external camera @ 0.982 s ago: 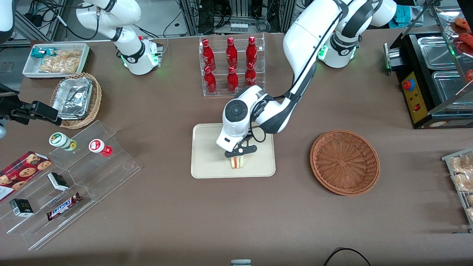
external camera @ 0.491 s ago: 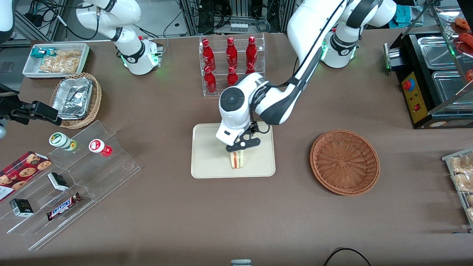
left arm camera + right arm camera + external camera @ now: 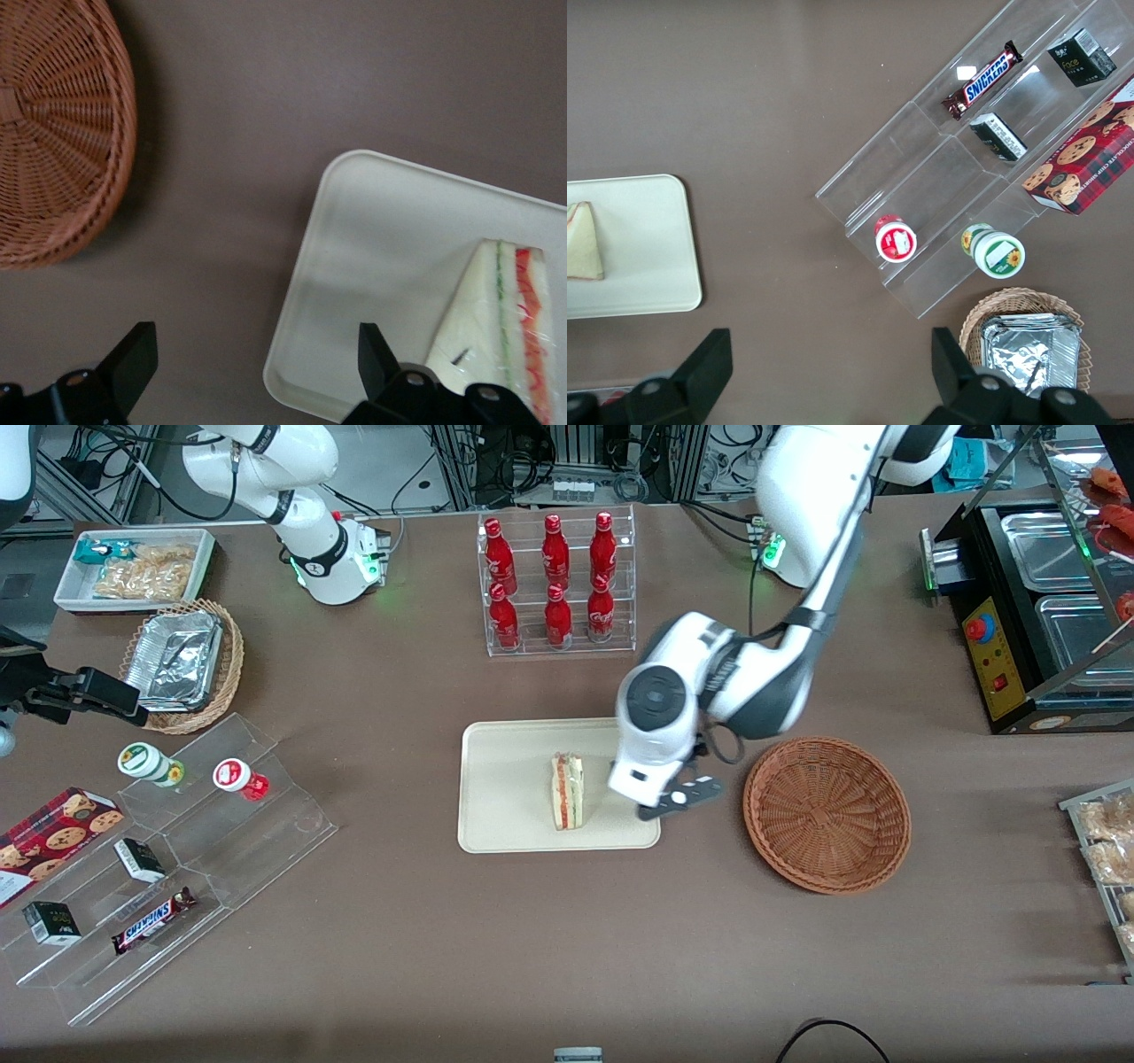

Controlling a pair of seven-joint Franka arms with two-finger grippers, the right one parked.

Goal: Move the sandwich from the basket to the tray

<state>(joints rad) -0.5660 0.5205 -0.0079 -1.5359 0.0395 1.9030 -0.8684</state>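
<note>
The sandwich (image 3: 567, 790) lies on the cream tray (image 3: 505, 806), its red and green layers showing, and nothing holds it. My left gripper (image 3: 678, 802) hangs open above the tray's edge, between the sandwich and the reddish-brown basket (image 3: 826, 813), which holds nothing. In the left wrist view the gripper (image 3: 254, 347) spans the tray's corner (image 3: 390, 239) and bare tablecloth, with the sandwich (image 3: 500, 323) beside one finger and the basket (image 3: 53, 133) apart from it. The right wrist view also catches the sandwich (image 3: 583, 241) on the tray (image 3: 651, 252).
A clear rack of red bottles (image 3: 556, 580) stands farther from the front camera than the tray. Toward the parked arm's end are a clear stepped snack stand (image 3: 177, 859), a tan basket of foil containers (image 3: 184, 664) and a white bin (image 3: 133, 567). A black appliance (image 3: 1045, 602) sits at the working arm's end.
The gripper let go of the sandwich, lifted off it and swung toward the basket. The sandwich stays on the tray, now fully uncovered.
</note>
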